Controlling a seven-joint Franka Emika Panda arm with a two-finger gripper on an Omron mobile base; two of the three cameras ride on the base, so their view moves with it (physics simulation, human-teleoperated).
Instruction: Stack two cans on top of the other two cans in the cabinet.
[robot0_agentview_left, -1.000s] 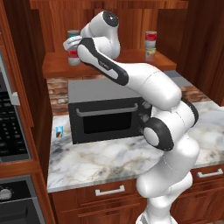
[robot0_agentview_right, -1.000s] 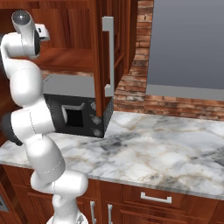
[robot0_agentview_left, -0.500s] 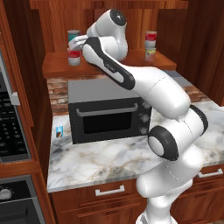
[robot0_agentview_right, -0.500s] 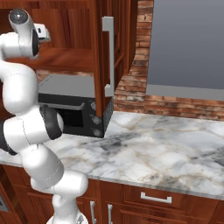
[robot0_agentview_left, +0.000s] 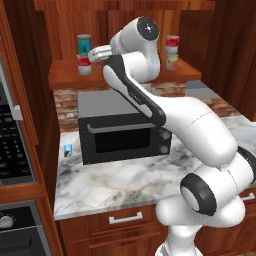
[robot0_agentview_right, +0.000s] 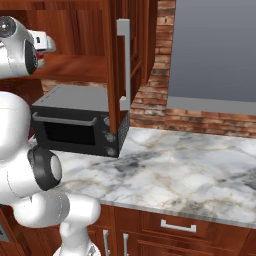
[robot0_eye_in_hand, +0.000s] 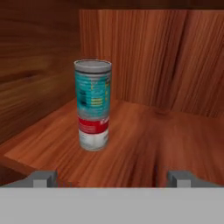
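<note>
Hand (robot0_eye_in_hand: 111, 178) wide open and empty, fingertips (robot0_eye_in_hand: 43, 178) barely poking into the hand view, facing the teal can (robot0_eye_in_hand: 92, 89) stacked on a red-and-white can (robot0_eye_in_hand: 92, 133) near the shelf's (robot0_agentview_left: 65, 75) left end. Towards the right end, another red-and-white can (robot0_agentview_left: 172, 44) tops the yellow-green can (robot0_agentview_left: 171, 62), partly behind the arm.

I'm looking into a home kitchen. A marble countertop (robot0_agentview_left: 125, 185) runs over reddish wooden drawers with silver handles (robot0_agentview_left: 126, 218), and a black toaster oven (robot0_agentview_left: 125, 131) sits on it against a red brick backsplash (robot0_agentview_right: 200, 117). Above hangs a wooden wall cabinet (robot0_agentview_left: 65, 75) with tins (robot0_agentview_left: 84, 55) on its shelf. At the left edge I see a built-in oven's control panel (robot0_agentview_left: 12, 150).
</note>
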